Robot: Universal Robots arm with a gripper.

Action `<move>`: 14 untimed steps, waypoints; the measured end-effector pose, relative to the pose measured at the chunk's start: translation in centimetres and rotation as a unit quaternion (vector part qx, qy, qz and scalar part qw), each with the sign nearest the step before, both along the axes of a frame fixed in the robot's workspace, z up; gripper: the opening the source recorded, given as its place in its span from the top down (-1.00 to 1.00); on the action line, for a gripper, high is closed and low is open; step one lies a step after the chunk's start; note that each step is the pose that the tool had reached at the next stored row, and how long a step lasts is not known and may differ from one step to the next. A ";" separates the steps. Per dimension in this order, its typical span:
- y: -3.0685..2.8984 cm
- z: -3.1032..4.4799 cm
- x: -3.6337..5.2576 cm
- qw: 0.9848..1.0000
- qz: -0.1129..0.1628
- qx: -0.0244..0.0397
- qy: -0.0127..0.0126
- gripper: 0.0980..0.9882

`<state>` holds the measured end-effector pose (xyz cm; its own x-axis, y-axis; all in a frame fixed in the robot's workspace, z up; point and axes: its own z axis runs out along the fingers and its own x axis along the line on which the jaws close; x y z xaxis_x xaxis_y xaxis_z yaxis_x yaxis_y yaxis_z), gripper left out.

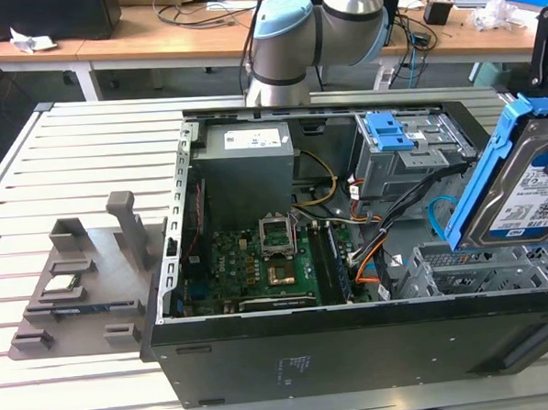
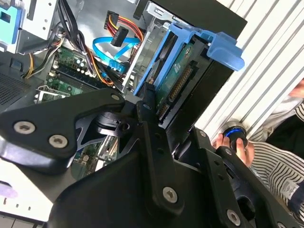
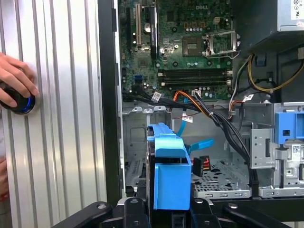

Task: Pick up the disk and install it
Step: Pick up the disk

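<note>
The disk (image 1: 521,187) is a silver hard drive with a white-and-blue label and blue plastic rails. It hangs tilted at the exterior view's right, above the metal drive cage (image 1: 484,267) in the open computer case (image 1: 355,348). My gripper (image 3: 168,206) is shut on the disk (image 3: 168,175), one black finger on each flat side. In the second wrist view a finger (image 2: 149,123) presses the disk (image 2: 183,80) on its circuit-board side. The disk is clear of the cage and touches nothing else.
Inside the case are the motherboard (image 1: 268,260), a grey power-supply box (image 1: 249,160), a blue latch on a grey cage (image 1: 390,135), and loose blue and orange cables (image 3: 199,145). A grey fixture (image 1: 85,279) lies at the exterior view's left. A person's hand (image 3: 14,76) rests on a blue-lit button (image 3: 21,102).
</note>
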<state>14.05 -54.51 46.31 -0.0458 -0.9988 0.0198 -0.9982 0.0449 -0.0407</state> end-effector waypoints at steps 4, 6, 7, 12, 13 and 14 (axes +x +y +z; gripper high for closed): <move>-0.04 -0.02 -0.61 1.000 0.000 0.016 0.000 0.42; -0.05 -0.30 -0.61 1.000 0.000 0.016 0.006 0.42; -0.05 -0.36 -0.59 1.000 0.000 0.015 0.010 0.42; -0.05 -1.15 -0.58 1.000 0.000 0.015 0.011 0.42; -0.05 -1.29 -0.58 1.000 0.000 0.015 0.011 0.42; -0.05 -1.45 -0.58 1.000 0.000 0.015 0.011 0.42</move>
<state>13.46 -54.56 44.86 -0.0460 -0.9989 -0.0087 -0.9988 0.0462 -0.0180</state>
